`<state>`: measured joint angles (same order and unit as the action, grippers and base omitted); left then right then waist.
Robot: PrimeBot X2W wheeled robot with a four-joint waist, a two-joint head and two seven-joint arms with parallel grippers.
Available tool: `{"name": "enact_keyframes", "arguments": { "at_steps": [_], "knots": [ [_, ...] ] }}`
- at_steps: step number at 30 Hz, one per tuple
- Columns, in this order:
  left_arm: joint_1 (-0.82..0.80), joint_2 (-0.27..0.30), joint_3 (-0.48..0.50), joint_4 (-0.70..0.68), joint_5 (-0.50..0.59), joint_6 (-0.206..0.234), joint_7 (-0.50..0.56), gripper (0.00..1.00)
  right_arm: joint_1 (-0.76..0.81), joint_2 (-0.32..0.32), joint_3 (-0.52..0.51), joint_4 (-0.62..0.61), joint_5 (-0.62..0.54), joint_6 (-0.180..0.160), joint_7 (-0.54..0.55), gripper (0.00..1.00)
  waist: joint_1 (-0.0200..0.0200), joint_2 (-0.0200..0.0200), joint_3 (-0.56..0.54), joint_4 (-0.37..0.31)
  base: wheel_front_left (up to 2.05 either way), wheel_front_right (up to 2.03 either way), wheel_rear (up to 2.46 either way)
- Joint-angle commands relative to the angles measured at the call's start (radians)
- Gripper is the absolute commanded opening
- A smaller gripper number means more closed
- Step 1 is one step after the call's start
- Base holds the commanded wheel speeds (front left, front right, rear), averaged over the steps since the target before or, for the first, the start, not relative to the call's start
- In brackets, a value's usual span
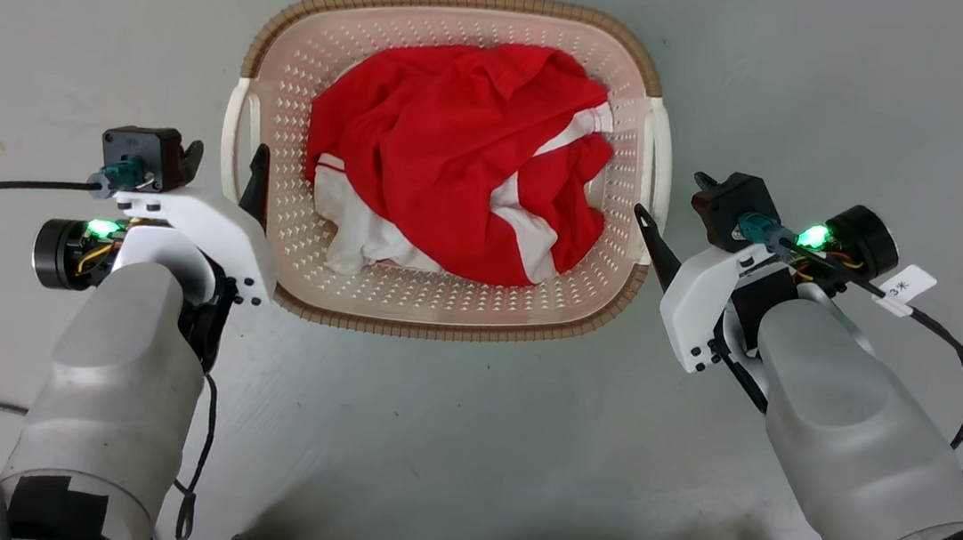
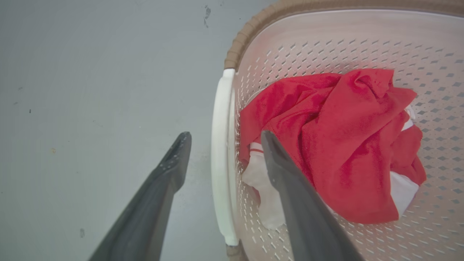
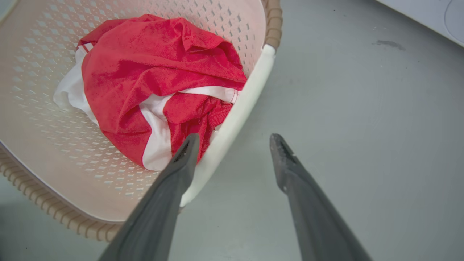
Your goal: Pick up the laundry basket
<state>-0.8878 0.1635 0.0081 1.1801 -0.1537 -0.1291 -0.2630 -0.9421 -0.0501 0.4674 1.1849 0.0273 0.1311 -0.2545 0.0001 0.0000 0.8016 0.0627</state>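
While the basket (image 1: 474,3) sits on the floor (image 1: 463,447) at twelve o'clock, clothes (image 1: 450,141) inside, nothing is lifted yet. Left gripper (image 2: 225,135) gapes astride the nine o'clock handle (image 2: 220,152), right gripper (image 3: 235,137) astride the three o'clock handle (image 3: 250,90). Clamping and raising remain.

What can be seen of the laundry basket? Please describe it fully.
The laundry basket is cream perforated plastic, rounded-rectangular, with a brown woven-look rim and a white handle on each short side. It stands upright on the grey floor and holds a crumpled red and white garment. The open left gripper and right gripper each straddle a handle, one finger inside, one outside, not yet closed.
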Motion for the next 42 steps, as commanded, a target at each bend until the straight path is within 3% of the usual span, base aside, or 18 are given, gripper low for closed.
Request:
{"name": "enact_keyframes", "arguments": {
  "at_steps": [1,14,15,16,17,26,42],
  "knots": [
    [-0.021,-0.002,-0.011,0.01,-0.008,-0.002,-0.003,1.0,-0.025,0.0,0.01,0.011,0.011,-0.001,0.004,1.0,-0.0001,0.0,0.022,0.009,0.0,0.0,0.0],
    [-0.071,-0.017,-0.085,0.048,-0.044,-0.002,-0.003,1.0,-0.078,0.0,0.038,0.047,0.028,-0.001,0.028,1.0,-0.0001,0.0,0.083,0.027,0.0,0.0,0.0],
    [-0.074,-0.017,-0.089,0.051,-0.046,-0.002,-0.003,0.79,-0.081,0.0,0.036,0.046,0.033,-0.001,0.025,0.78,-0.0001,0.0,0.085,0.027,0.0,0.0,0.0],
    [-0.078,-0.018,-0.093,0.054,-0.049,-0.002,-0.003,0.31,-0.086,-0.001,0.035,0.046,0.033,-0.001,0.023,0.24,-0.0001,0.0,0.087,0.027,0.0,0.0,0.0],
    [-0.081,-0.019,-0.098,0.057,-0.053,-0.002,-0.003,0.0,-0.088,-0.001,0.036,0.049,0.032,-0.001,0.024,0.0,-0.0001,0.0,0.088,0.027,0.0,0.0,0.0],
    [-0.069,-0.04,-0.14,0.077,-0.086,-0.001,-0.003,0.0,-0.065,0.003,0.044,0.065,0.037,0.003,0.024,0.0,-0.0001,0.0,0.054,0.027,0.0,0.0,0.0],
    [0.081,-0.041,-0.249,0.1,-0.193,-0.001,0.036,0.0,0.09,0.004,0.16,0.037,0.192,0.005,0.118,0.0,-0.0001,0.0,-0.255,-0.033,0.0,0.0,0.0]
  ]
}}
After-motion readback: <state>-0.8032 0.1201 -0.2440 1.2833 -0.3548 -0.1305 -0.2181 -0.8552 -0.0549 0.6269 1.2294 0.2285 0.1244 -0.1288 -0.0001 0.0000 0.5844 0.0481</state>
